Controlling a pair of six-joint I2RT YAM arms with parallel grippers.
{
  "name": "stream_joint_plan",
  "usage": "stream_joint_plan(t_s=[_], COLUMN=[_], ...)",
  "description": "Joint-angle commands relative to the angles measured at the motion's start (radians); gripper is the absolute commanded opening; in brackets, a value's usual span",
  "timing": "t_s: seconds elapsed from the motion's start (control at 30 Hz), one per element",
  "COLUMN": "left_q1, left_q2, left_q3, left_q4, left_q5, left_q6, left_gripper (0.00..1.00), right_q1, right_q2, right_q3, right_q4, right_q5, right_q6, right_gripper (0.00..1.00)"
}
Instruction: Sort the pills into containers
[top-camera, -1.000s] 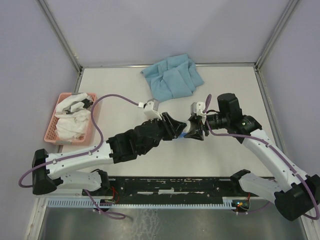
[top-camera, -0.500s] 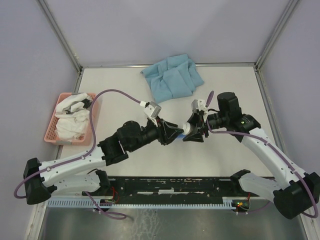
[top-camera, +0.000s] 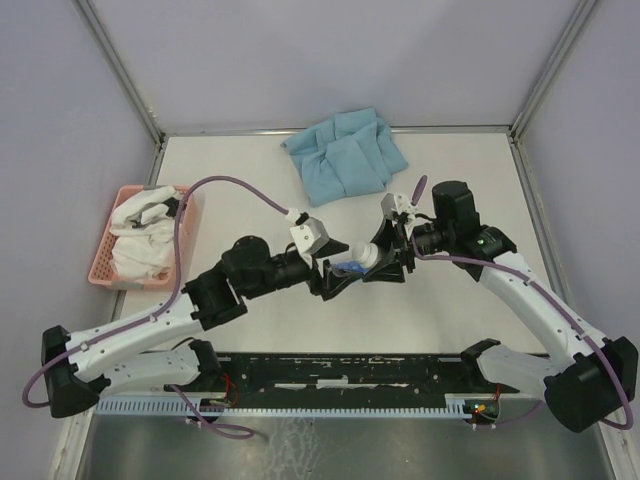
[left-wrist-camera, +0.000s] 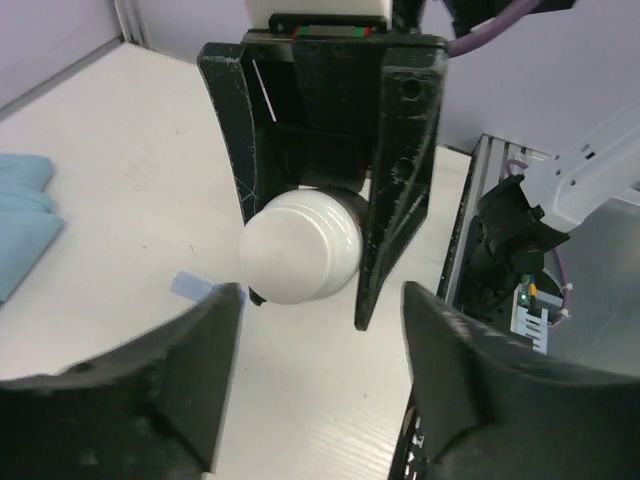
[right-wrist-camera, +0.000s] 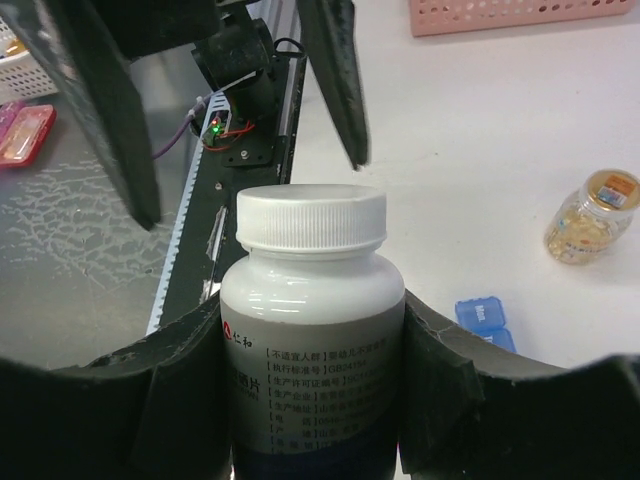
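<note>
I see the pale surface (top-camera: 230, 180) with both arms reaching to its middle. At the far edge lies a crumpled blue cloth (top-camera: 345, 152). On the left edge sits a pink basket (top-camera: 105, 262) with a white cloth (top-camera: 140, 240) in it.

My right gripper (top-camera: 378, 258) is closed on a white bottle (right-wrist-camera: 312, 300). One finger is on each side of its body. The bottle's white cap (right-wrist-camera: 310, 220) is on and points at my left gripper (top-camera: 338, 275). That one is wide apart and holds nothing. Its fingers are just in front of the cap and do not touch it.

The blue pill box (right-wrist-camera: 486, 322) lies flat on the surface, right under where the two grippers meet. From the right wrist I see two of its little square parts, with lids down. The rest is hidden behind a finger, so I cannot tell how many there are.

Near it, a bit farther off, stands a small clear bottle (right-wrist-camera: 590, 215) with yellow pills (right-wrist-camera: 578, 232) inside and its cap on
</note>
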Motion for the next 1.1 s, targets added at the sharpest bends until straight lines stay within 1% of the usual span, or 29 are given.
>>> stream_joint_plan(t_s=[0.0, 0.07, 0.1, 0.17, 0.27, 0.3, 0.37, 0.4, 0.47, 0.67, 0.8, 0.87, 0.93, 1.07], left_q1=[-0.014, -0.014, -0.013, -0.014, -0.014, -0.014, -0.016, -0.018, -0.032, -0.048, -0.048, -0.048, -0.048, -0.048], left_q2=[-0.156, -0.216, -0.235, -0.25, -0.215, -0.193, -0.133, -0.098, -0.048, 0.033, 0.067, 0.077, 0.078, 0.079], left_q3=[-0.091, -0.124, -0.13, -0.129, -0.098, -0.079, -0.014, 0.026, 0.079, 0.105, 0.107, 0.111, 0.111, 0.111], left_q4=[0.173, 0.204, 0.208, 0.207, 0.149, 0.115, -0.014, -0.063, -0.111, -0.071, -0.048, -0.042, -0.041, -0.043], left_q5=[-0.048, -0.145, -0.162, -0.184, -0.263, -0.295, -0.357, -0.373, -0.399, -0.394, -0.368, -0.359, -0.363, -0.37], left_q6=[-0.148, -0.298, -0.356, -0.461, -0.632, -0.688, -0.787, -0.81, -0.824, -0.805, -0.81, -0.816, -0.824, -0.831], left_gripper=[0.83, 0.96, 0.98, 1.0, 0.99, 0.99, 0.99, 0.99, 0.99, 1.0, 0.9, 0.8, 0.78, 0.67], right_q1=[0.008, 0.008, 0.008, 0.008, 0.008, 0.008, 0.009, 0.008, 0.008, 0.009, 0.008, 0.009, 0.008, 0.008], right_q2=[-0.012, -0.013, -0.014, -0.015, -0.013, -0.014, -0.012, -0.011, -0.009, -0.008, -0.011, -0.011, -0.012, -0.013], right_q3=[0.019, 0.021, 0.022, 0.022, 0.022, 0.022, 0.024, 0.025, 0.027, 0.029, 0.03, 0.03, 0.03, 0.03], right_q4=[0.062, 0.047, 0.042, 0.035, 0.029, 0.026, 0.019, 0.014, 0.009, -0.001, -0.002, -0.002, -0.003, -0.004], right_q5=[-0.007, 0.0, 0.003, 0.009, 0.016, 0.019, 0.026, 0.028, 0.032, 0.034, 0.034, 0.034, 0.034, 0.034], right_q6=[-0.017, -0.034, -0.039, -0.048, -0.058, -0.061, -0.071, -0.075, -0.081, -0.091, -0.093, -0.093, -0.093, -0.094], right_gripper=[0.01, 0.01, 0.01, 0.01, 0.01, 0.01, 0.01, 0.01, 0.01, 0.01, 0.01, 0.01, 0.01, 0.01])
